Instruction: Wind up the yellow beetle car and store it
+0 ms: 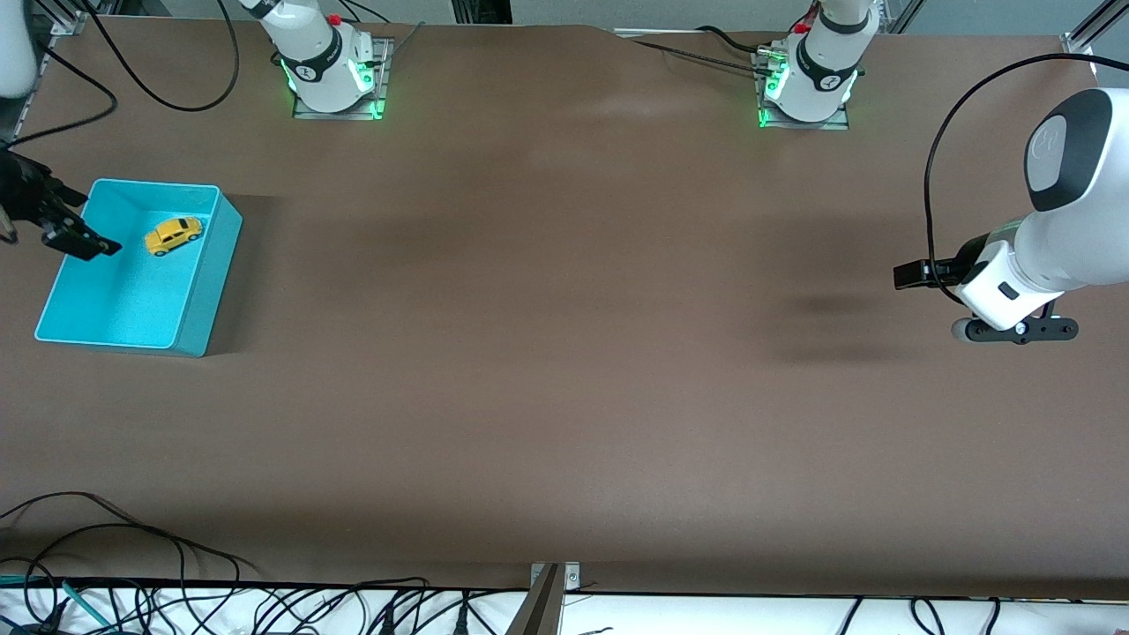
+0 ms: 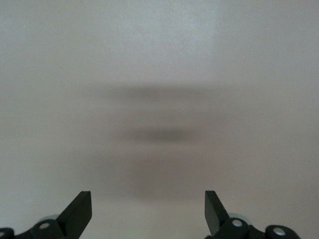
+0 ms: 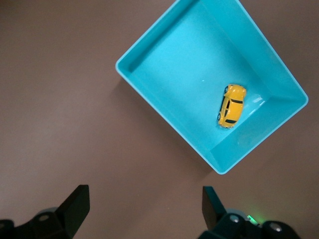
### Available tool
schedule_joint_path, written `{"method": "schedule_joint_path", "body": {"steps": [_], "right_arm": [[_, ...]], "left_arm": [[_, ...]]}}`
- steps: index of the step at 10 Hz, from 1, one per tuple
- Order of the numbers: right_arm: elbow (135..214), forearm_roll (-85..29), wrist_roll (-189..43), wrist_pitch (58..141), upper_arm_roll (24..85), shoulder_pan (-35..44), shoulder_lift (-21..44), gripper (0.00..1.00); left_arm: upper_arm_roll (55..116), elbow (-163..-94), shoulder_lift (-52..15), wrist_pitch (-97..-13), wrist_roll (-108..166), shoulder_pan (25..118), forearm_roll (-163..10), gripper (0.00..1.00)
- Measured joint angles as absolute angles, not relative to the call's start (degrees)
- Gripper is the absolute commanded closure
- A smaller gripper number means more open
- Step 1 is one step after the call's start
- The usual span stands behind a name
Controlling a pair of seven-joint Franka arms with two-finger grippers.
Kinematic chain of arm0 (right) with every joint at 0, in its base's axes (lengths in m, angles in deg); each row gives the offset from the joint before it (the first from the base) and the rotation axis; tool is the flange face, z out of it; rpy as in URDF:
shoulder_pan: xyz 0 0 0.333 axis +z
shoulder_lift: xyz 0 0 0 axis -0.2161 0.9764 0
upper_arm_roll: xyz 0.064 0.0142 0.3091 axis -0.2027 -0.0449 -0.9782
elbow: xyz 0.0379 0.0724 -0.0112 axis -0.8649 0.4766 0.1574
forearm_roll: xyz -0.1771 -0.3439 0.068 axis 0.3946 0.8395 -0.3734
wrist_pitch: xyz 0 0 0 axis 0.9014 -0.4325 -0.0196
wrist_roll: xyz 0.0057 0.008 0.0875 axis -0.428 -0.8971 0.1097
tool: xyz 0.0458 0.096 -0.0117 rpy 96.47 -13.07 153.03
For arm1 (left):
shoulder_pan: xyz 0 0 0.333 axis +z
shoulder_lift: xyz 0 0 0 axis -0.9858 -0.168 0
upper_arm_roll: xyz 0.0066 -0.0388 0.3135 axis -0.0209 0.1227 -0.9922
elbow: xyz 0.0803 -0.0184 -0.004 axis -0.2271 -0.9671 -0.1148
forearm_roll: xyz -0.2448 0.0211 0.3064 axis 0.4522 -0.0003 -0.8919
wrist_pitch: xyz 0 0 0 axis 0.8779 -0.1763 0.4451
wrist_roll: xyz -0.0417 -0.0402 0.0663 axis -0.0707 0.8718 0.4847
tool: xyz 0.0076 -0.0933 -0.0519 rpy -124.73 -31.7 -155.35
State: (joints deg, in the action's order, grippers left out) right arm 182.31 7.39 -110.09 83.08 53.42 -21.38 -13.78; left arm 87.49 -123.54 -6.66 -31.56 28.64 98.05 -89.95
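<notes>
Yellow beetle car lies upright, slantwise in teal bin.

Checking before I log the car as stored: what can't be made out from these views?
- Front view: the right tool is partly cut off by the frame edge.
- Whether the yellow beetle car in the teal bin was wound: no view shows it.
- Left wrist view: only blurred bare table.

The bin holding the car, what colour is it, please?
Teal; the bin shows best in the right wrist view.

yellow beetle car | upright on wheels | inside teal bin
</notes>
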Motion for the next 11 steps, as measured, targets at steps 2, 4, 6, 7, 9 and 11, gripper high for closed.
{"method": "schedule_joint_path", "body": {"steps": [2, 4, 6, 7, 9, 11], "right_arm": [[180.4, 6.0, -100.7, 79.2, 52.6, -21.3, -16.4, 0.01], [176.3, 5.8, -91.2, 76.3, 51.0, -21.1, -17.3, 0.0], [172.8, 5.6, -88.6, 75.5, 50.3, -20.0, -17.4, 0.0], [172.2, 5.6, -88.6, 75.3, 50.0, -18.9, -17.4, 0.0], [172.3, 5.5, -88.5, 75.0, 49.6, -17.0, -16.9, 0.0], [172.4, 5.5, -88.4, 74.7, 47.1, -16.3, -16.2, 0.0]], "left_arm": [[87.4, -123.5, -6.7, -31.9, 28.6, 98.7, -89.1, 0.0], [87.5, -123.5, -6.7, -31.9, 28.6, 98.7, -89.1, 0.0], [87.5, -123.8, -6.6, -33.0, 28.6, 98.7, -89.1, 0.0], [87.6, -124.4, -6.4, -34.1, 28.6, 98.7, -89.1, 0.0], [87.6, -125.5, -5.8, -34.9, 28.6, 98.7, -89.1, 0.0], [87.6, -125.6, -5.7, -35.1, 28.6, 98.7, -89.1, 0.0]]}}
